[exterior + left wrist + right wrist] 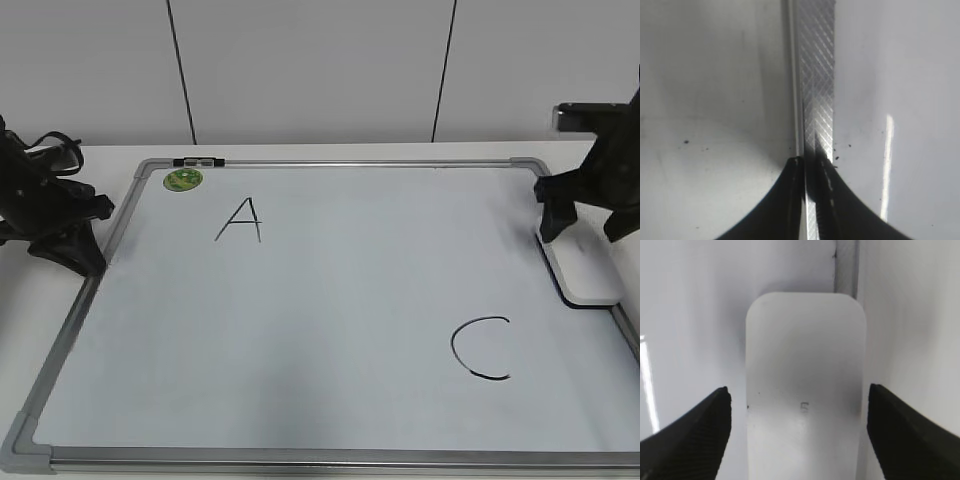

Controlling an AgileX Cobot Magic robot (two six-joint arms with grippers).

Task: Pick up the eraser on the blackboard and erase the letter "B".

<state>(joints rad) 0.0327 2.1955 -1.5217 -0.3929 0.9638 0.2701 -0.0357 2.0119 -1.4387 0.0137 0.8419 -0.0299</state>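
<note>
- Left gripper [70, 255]: black, at the board's left edge, at the frame's left rail. In the left wrist view its fingers [790, 200] lie close together, with the hatched metal rail [817, 75] showing in the gap between them and running straight ahead of the tips.
- Board [300, 330]: white, grey-framed, lying flat between the two grippers.
- Sticker [183, 180]: round, green, in the board's far left corner, just beyond the left gripper.
- "A" [240, 220]: black, to the right of the left gripper, near the sticker.
- "B": not visible on the board in any view.
- "C" [482, 348]: black, on the near side of the right gripper, to its left.
- Eraser [580, 270]: white, flat, at the board's right edge, directly under the right gripper.
- Right gripper [590, 220]: black, jaws spread wide. In the right wrist view the fingers [695, 435] stand clear on either side of the eraser [805, 390], not touching it.
</note>
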